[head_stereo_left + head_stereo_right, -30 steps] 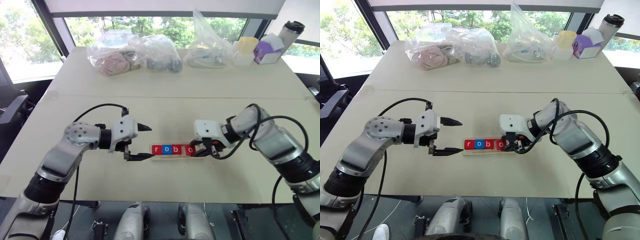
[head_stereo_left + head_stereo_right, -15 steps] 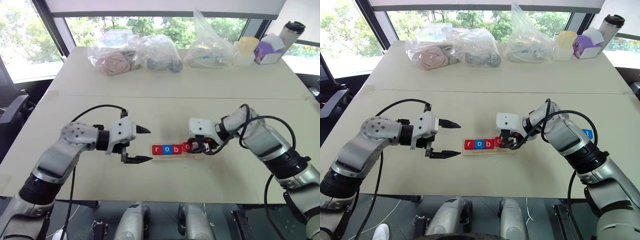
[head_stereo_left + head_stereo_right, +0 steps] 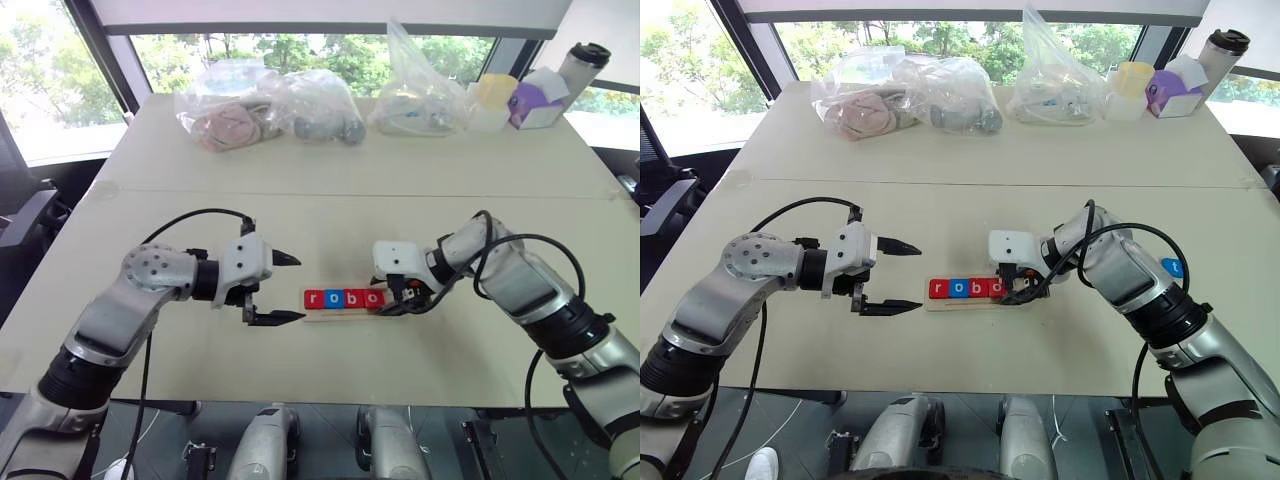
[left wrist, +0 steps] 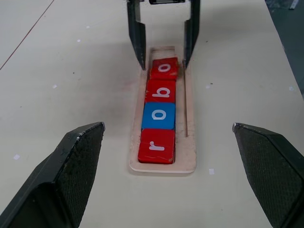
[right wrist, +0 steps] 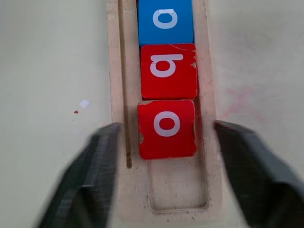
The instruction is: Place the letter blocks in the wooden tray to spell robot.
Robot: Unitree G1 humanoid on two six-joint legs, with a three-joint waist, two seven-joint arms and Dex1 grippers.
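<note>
We see four letter blocks, r, o, b, o, lying in the wooden tray (image 4: pixel 190 142), leaving the end slot bare for the blue t block (image 3: pixel 1173 267), which sits on the bench (image 3: pixel 330 170) well off to the right. Our right pincer (image 4: pixel 164 59) straddles the second o block (image 5: pixel 166 128) with fingers apart, whereas a second ago it was clamped on that block; our left pincer (image 3: pixel 280 288) waits spread wide beside the tray's r end.

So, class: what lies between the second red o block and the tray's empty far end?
Nothing. In the right wrist view the red o block is followed by one bare slot of the wooden tray, flanked by the open right pincer.
</note>
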